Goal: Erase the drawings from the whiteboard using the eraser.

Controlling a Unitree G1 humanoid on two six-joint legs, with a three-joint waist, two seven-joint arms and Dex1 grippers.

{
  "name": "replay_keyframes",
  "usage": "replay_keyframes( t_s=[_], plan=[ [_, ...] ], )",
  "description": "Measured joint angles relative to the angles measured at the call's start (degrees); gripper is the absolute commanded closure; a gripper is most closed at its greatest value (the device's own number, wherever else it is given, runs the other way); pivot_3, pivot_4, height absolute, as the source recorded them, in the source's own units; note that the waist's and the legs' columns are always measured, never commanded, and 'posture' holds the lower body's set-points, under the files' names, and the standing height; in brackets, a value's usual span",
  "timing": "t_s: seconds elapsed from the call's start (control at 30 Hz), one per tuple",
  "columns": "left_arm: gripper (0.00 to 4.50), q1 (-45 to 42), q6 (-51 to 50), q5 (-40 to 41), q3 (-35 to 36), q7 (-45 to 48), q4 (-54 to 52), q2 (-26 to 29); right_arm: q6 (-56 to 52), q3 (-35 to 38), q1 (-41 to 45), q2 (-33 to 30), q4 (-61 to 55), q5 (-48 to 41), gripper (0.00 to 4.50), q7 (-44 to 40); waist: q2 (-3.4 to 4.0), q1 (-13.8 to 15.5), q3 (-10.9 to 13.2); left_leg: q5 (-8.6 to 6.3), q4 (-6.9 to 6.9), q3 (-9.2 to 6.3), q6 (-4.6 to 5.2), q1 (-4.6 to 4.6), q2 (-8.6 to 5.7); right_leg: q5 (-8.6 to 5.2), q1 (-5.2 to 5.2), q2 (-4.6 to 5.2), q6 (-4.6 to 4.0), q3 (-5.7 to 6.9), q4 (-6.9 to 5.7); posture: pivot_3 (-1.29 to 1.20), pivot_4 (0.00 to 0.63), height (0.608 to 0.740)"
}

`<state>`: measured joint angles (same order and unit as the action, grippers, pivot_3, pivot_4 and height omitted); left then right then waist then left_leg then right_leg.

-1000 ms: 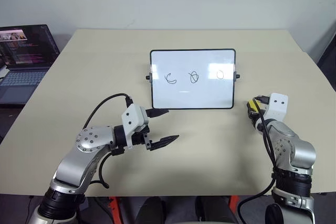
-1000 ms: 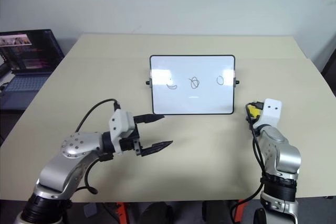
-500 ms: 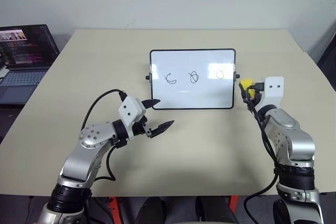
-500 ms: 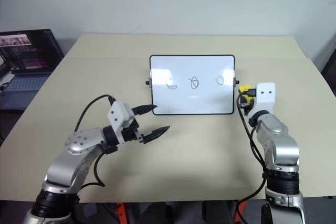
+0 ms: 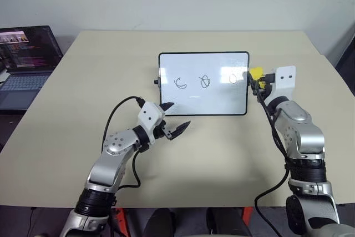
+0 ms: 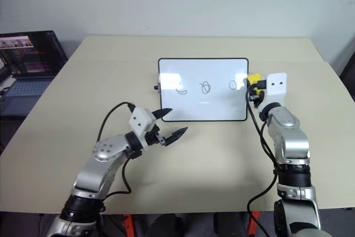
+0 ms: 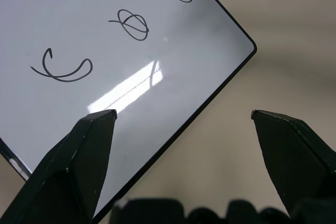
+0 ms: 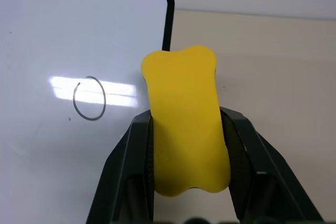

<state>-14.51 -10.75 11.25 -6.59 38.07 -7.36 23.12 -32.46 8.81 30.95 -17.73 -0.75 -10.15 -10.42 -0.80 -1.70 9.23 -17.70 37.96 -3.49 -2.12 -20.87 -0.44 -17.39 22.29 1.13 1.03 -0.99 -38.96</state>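
Observation:
The whiteboard (image 5: pixel 216 97) stands upright in the middle of the tan table. Its three drawings run in a row: a C-like curve (image 5: pixel 180 83), a looped scribble (image 5: pixel 204 81) and a small oval (image 5: pixel 232 78). My right gripper (image 5: pixel 256 80) is shut on the yellow eraser (image 5: pixel 255 73) and hovers at the board's right edge, beside the oval (image 8: pixel 90 98). In the right wrist view the eraser (image 8: pixel 186 124) sits upright between the two fingers. My left gripper (image 5: pixel 177 116) stands open in front of the board's lower left corner, holding nothing; one fingertip (image 7: pixel 100 124) overlaps the board's edge.
An open laptop (image 5: pixel 28 59) sits on a separate surface at the far left. Small black knobs stick out of the board's short sides, one at the left (image 5: pixel 156 81). Bare tabletop (image 5: pixel 222 154) surrounds the board.
My right gripper has risen and moved forward and left with the eraser, from the table beside the board to its right edge. My left gripper has moved forward to the board's lower left corner.

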Motion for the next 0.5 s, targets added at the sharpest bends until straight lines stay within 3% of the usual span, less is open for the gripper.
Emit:
replay_keyframes(
  t_s=[0.5],
  plan=[
    [0.00,-5.6,5.2,-1.9,-1.7,1.3,5.2,-2.9,4.4,-1.2,3.9,0.2,4.6,1.4,3.11,-0.9,0.00,-0.1,0.0,0.00,0.00,0.03,0.00,0.00,0.01,0.00,0.01,0.00,0.00,-0.01,0.00,0.00,0.150,0.740]
  ],
)
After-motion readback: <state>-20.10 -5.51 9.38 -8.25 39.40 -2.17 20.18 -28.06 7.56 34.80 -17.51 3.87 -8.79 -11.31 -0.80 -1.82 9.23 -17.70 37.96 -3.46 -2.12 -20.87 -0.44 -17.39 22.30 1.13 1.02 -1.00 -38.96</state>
